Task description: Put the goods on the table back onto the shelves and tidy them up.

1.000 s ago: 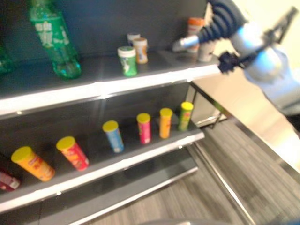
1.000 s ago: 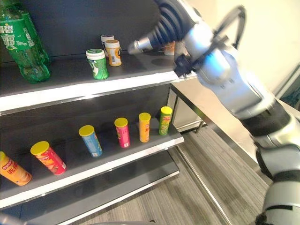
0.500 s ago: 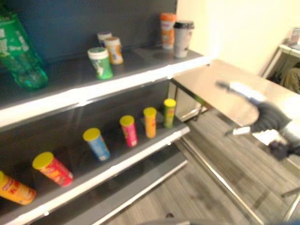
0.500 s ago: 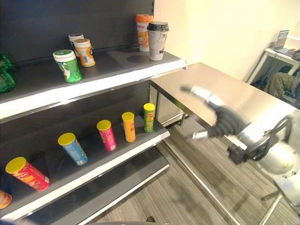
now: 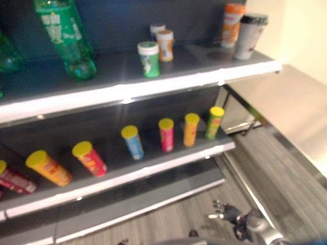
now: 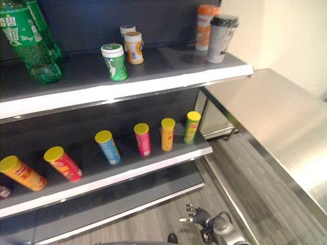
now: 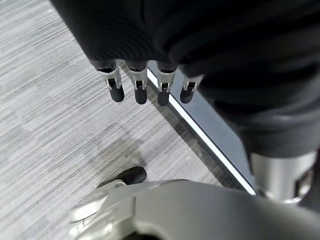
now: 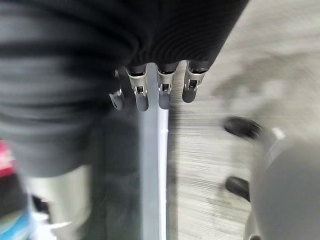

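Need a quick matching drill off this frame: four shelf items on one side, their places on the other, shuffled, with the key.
Items:
1. green soda bottle
2. dark-lidded grey cup
3. blue canister with yellow lid
4. green canister with yellow lid

Places:
A. right end of the lower shelf's row
B. upper shelf, right end, next to the orange cup
C. upper shelf, left end
D. lower shelf, between the red canister and the pink canister

Pairs: 1-C, 2-B, 3-D, 4-A
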`<state>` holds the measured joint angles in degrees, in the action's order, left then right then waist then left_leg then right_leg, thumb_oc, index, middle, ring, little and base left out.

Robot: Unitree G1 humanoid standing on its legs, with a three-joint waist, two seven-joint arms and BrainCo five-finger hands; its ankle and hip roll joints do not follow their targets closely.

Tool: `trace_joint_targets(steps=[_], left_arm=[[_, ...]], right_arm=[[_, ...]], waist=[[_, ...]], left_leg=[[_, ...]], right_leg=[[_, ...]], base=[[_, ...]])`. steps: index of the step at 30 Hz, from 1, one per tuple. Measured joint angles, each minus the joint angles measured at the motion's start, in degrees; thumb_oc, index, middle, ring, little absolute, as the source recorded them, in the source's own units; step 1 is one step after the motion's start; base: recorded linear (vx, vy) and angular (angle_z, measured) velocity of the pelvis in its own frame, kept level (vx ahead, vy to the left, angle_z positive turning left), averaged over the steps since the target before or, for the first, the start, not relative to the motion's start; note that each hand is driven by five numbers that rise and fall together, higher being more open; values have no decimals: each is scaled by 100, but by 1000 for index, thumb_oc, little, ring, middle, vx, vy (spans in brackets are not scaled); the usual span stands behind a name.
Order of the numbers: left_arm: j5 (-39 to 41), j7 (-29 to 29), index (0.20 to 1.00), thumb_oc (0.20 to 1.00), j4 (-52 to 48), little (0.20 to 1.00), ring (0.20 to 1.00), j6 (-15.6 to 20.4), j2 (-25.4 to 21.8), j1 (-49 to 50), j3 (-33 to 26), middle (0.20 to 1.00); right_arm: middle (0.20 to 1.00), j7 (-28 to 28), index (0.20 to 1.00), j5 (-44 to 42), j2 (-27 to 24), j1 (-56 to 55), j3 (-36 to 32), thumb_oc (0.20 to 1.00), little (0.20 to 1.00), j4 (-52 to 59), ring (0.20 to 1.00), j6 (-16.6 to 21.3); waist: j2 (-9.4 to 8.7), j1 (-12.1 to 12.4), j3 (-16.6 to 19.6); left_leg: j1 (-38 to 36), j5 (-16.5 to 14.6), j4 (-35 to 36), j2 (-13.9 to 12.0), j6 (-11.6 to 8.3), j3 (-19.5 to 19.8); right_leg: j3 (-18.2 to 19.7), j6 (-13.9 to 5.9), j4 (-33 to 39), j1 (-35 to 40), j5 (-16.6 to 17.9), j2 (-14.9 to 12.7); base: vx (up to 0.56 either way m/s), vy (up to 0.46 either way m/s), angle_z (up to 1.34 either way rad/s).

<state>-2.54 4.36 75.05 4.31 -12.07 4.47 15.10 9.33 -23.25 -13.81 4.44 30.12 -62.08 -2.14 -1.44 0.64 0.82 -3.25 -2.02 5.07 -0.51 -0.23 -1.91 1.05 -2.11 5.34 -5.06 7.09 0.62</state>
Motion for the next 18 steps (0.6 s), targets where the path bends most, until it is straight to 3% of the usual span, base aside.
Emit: trace_joint_targets(steps=[1, 3, 8, 9, 10, 11, 15, 18], left_arm=[[90, 4, 1000, 1000, 52, 1000, 1000, 2, 0, -25, 1, 1000], [395, 44, 1000, 1000, 381, 1000, 1000, 21, 21, -199, -405, 1000], [994, 267, 1000, 1000, 99, 1000, 1000, -62, -448, -514, -956, 1000], [1067, 258, 1000, 1000, -210, 1000, 1000, -58, -577, -488, -1040, 1000], [1098, 362, 1000, 1000, -1119, 1000, 1000, -83, -754, -215, -1062, 1000], [1100, 436, 1000, 1000, -2172, 1000, 1000, 128, -938, 97, -1124, 1000], [1032, 454, 1000, 1000, -4734, 1000, 1000, 190, -1078, 888, -1673, 1000], [985, 484, 1000, 1000, -5370, 1000, 1000, 116, -1128, 1075, -2255, 1000]], right_arm=[[1000, -29, 1000, -188, 113, -55, -184, 1000, 1000, -90, 1000, 20], [1000, -182, 1000, -1026, 582, 115, -1452, 1000, 1000, -1414, 1000, 54], [1000, -640, 1000, -1182, 279, 70, -2292, 1000, 1000, -1970, 1000, 43], [1000, -657, 1000, -1184, 238, 32, -2470, 1000, 1000, -1970, 1000, 45], [1000, -737, 1000, -1320, 178, -35, -2665, 1000, 1000, -1940, 1000, 62], [1000, -787, 1000, -1459, 136, -143, -2782, 1000, 1000, -1940, 1000, 122], [1000, -866, 1000, -1623, 169, -259, -3163, 1000, 1000, -1946, 1000, 156], [1000, -857, 1000, -1532, 165, -290, -3171, 1000, 1000, -1946, 1000, 133]], waist=[[18, 13, -29], [-54, 15, -121], [-117, 20, -129], [-117, 15, -135], [-98, 32, -148], [-76, 53, -154], [74, 179, -158], [185, 353, -160]], left_leg=[[-2, 6, 0, -3, -9, 17], [-87, -8, 3, -17, -20, 112], [-106, -3, 37, -36, -20, 286], [-101, -5, 36, -38, -19, 303], [-106, 1, 37, -45, -23, 365], [-119, 6, 37, -43, -31, 434], [-191, 5, 38, -46, -43, 510], [-195, 0, 39, -50, -56, 615]], right_leg=[[-24, 4, -15, 27, -3, -2], [-96, 41, -21, 142, -51, -2], [-257, 79, -22, 224, -109, -9], [-284, 91, -22, 226, -114, -6], [-330, 118, -22, 257, -95, -3], [-379, 133, -22, 292, -105, -5], [-468, 144, 4, 402, -142, -11], [-539, 132, 9, 442, -177, -16]], base=[[22, -35, 18], [60, -48, 19], [48, -31, 17], [8, -33, 15], [5, -31, 22], [4, -25, 24], [13, -38, 13], [7, -36, 15]])
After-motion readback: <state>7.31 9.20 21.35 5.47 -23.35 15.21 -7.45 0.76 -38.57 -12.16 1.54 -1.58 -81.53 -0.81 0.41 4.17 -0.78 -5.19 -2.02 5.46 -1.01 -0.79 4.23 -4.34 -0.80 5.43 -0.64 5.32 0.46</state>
